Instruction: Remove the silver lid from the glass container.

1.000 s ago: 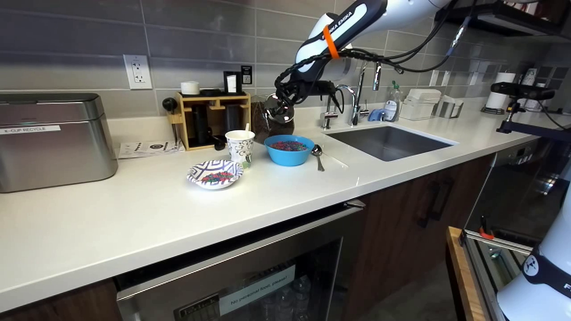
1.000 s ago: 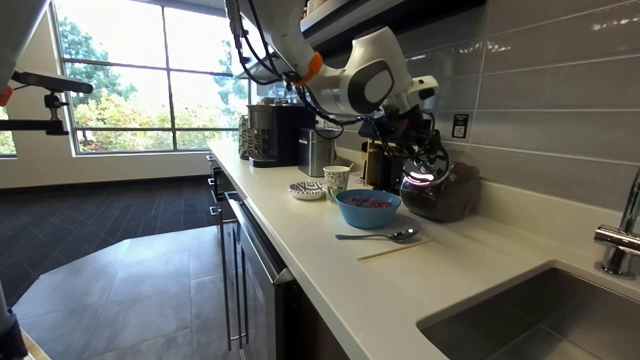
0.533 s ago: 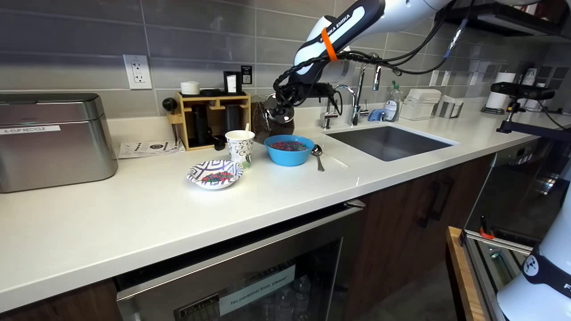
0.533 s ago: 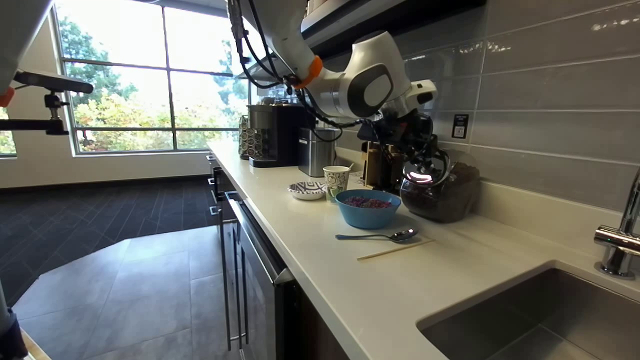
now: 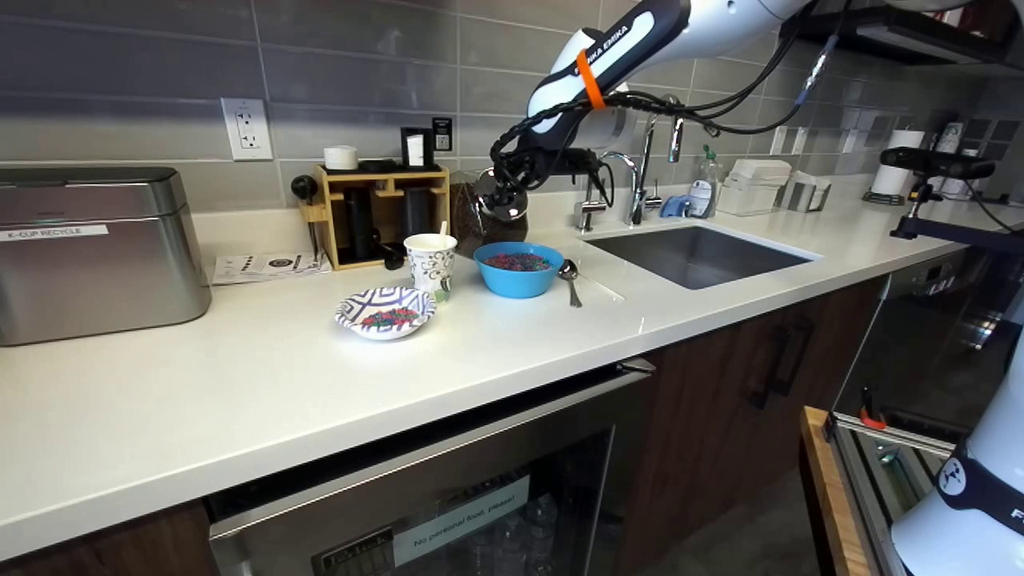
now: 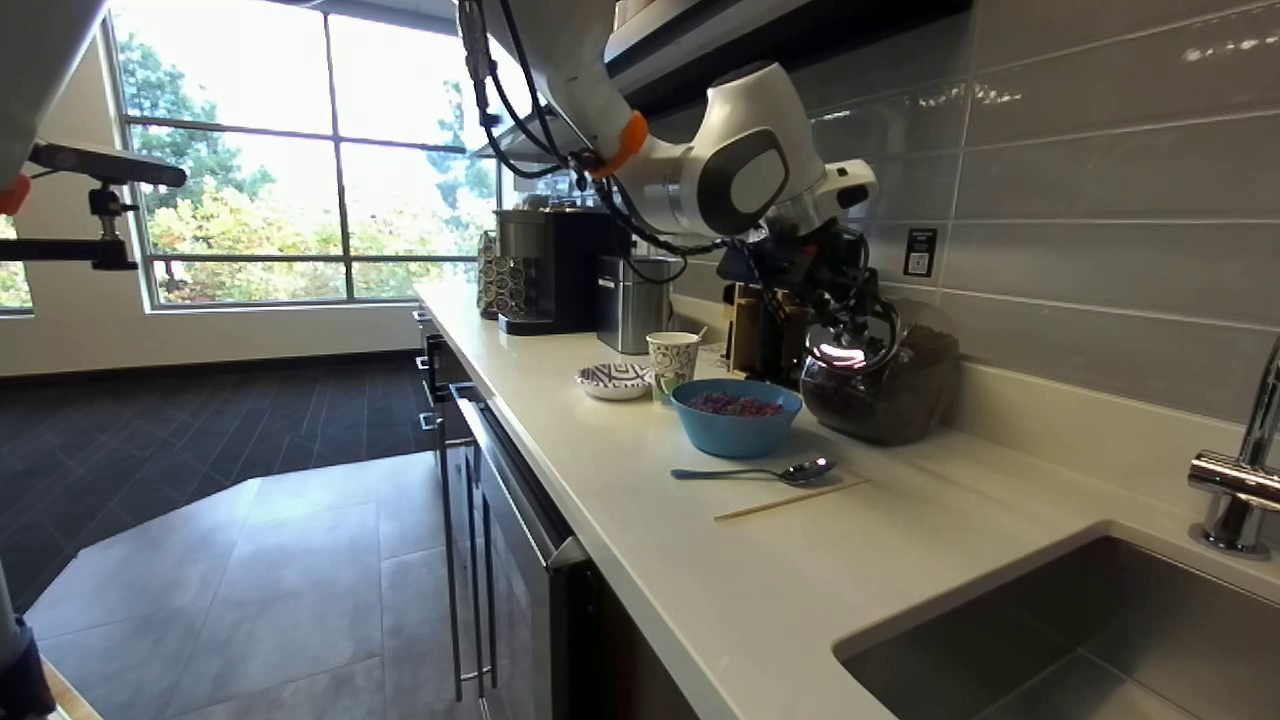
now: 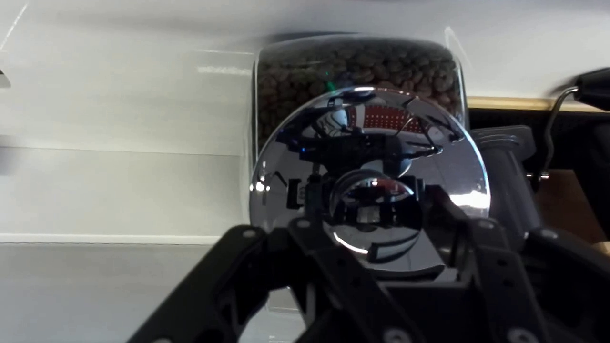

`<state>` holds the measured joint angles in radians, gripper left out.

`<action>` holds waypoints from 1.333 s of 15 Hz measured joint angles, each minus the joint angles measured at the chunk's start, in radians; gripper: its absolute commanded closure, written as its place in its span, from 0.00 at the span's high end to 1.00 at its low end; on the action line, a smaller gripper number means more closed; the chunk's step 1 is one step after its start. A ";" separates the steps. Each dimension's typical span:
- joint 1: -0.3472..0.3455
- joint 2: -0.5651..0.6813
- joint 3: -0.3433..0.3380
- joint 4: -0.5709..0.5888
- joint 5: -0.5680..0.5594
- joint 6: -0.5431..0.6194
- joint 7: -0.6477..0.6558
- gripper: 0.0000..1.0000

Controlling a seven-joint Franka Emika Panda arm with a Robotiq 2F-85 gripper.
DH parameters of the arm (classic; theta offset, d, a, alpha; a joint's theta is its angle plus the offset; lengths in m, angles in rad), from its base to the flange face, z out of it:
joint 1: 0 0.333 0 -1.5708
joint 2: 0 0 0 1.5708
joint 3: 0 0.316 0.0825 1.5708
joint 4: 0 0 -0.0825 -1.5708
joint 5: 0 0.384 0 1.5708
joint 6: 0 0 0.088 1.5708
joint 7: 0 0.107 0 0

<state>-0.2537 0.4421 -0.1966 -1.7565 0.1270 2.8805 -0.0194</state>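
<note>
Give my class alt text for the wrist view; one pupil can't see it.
Shiny lid on a glass jar of brown beans, with black jaws either side of its knob; whether they touch it is unclear.

wall: grey glazed tile [image 5: 360, 80], laid in long horizontal courses; a white outlet [image 5: 246, 130] is mounted on it. counter: glossy white countertop [image 5: 224, 400] with recessed steel sink [image 5: 696, 256]. base: dark wood cabinet [image 5: 704, 416]. upper: shelf [image 6: 830, 30] with dark underside. far end: large framed window [image 6: 335, 137], brightly lit, trees [image 6: 200, 220] outside. floor: dark flooring [image 6: 220, 430] adjoining paler grey tiles [image 6: 320, 570].
</note>
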 measured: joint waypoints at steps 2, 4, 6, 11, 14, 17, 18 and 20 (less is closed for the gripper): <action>-0.006 0.000 0.006 0.003 0.000 0.001 -0.002 0.61; -0.011 0.000 0.011 0.005 0.000 0.001 -0.002 0.47; -0.014 0.000 0.016 0.006 0.000 0.002 -0.004 0.22; -0.026 0.000 0.030 0.007 0.001 0.005 -0.011 0.21; -0.026 0.000 0.030 0.006 0.000 0.010 -0.011 0.21; -0.023 -0.001 0.027 0.002 -0.007 0.018 -0.010 0.21; -0.020 -0.003 0.024 0.001 -0.011 0.018 -0.008 0.21; -0.013 -0.007 0.017 -0.003 -0.025 0.018 -0.001 0.21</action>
<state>-0.2670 0.4346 -0.1795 -1.7599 0.1018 2.8989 -0.0201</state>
